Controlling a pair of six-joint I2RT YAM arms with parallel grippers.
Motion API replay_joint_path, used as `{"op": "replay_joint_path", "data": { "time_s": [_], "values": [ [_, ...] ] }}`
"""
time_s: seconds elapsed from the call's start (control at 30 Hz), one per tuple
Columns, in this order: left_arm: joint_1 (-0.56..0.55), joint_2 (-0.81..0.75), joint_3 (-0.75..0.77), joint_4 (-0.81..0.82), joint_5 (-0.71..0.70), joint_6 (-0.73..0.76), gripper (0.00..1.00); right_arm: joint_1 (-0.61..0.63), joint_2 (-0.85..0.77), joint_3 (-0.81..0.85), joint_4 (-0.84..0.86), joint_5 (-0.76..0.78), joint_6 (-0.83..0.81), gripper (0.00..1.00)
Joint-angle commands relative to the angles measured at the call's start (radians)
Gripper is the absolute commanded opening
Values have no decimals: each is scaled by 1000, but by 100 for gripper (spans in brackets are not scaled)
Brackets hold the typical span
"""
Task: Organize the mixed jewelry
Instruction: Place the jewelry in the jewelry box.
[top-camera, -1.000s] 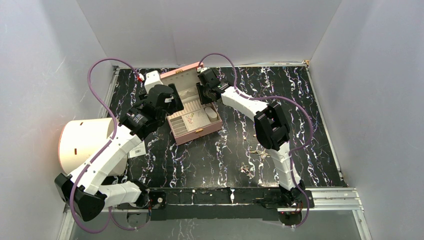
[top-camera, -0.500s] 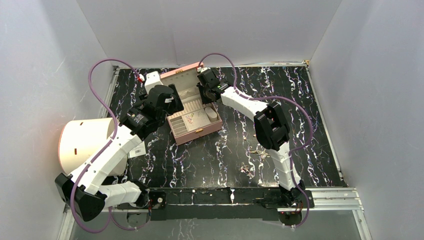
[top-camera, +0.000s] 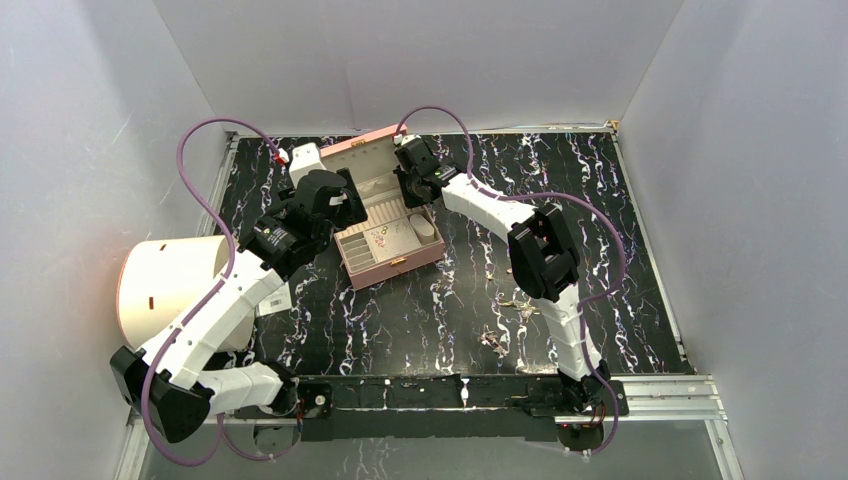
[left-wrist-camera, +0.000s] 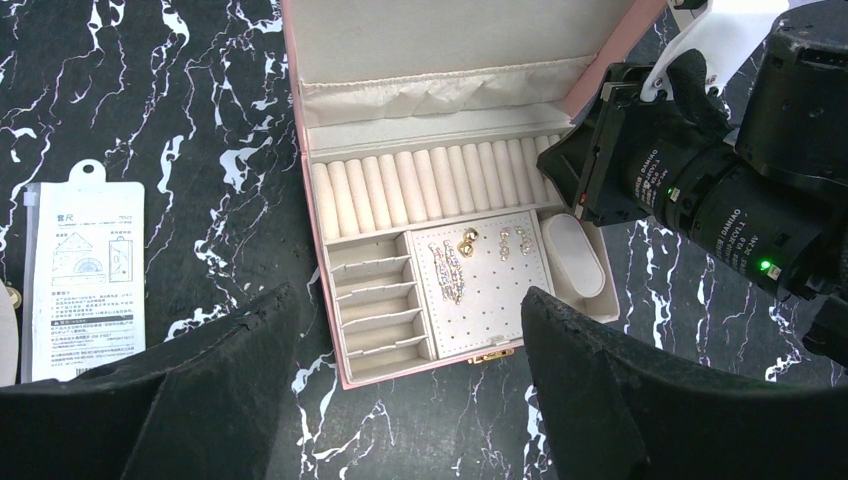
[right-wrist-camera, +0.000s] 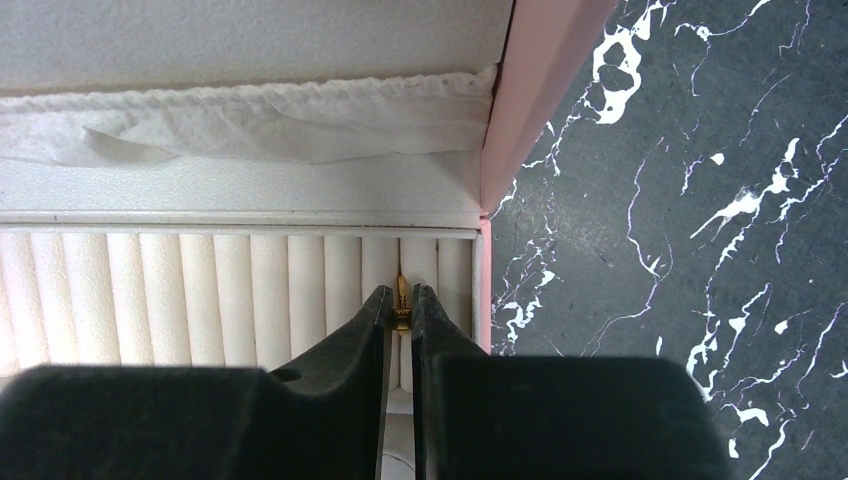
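- The right gripper (right-wrist-camera: 401, 298) has its fingers almost together, pinching a small gold piece (right-wrist-camera: 402, 312) at their tips. The piece sits over the ring rolls (right-wrist-camera: 230, 290), near the right end of the open pink jewelry box (left-wrist-camera: 298, 190).
- The left gripper (left-wrist-camera: 410, 300) hovers above the box with its fingers spread wide, holding nothing.
- Earrings (left-wrist-camera: 470, 262) lie on the box's perforated panel.
- Loose jewelry (top-camera: 494, 340) lies on the marble table (top-camera: 620, 220).
- In the top view, both arms and the box sit much as they did a second ago.

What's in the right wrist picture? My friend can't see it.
The right gripper pinches a tiny gold piece over the cream ring rolls of the pink box. The black marbled table lies to the right.
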Motion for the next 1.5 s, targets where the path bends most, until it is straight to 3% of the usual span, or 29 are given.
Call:
{"op": "replay_joint_path", "data": {
  "time_s": [0.0,0.8,1.07,1.17,1.47],
  "values": [
    [6,-13,-14,10,-16,-5,78,-3,-5,17,-14,28,-17,16],
    [12,-15,-24,15,-10,-5,78,-3,56,4,-64,2,-5,16],
    [12,-15,-25,18,-4,-6,79,-4,43,150,-110,8,7,37],
    [13,-17,-26,19,-4,-6,78,-2,24,157,-113,10,16,40],
    [14,-15,-31,20,1,-7,79,-3,-7,111,-79,-9,21,32]
  ]
}}
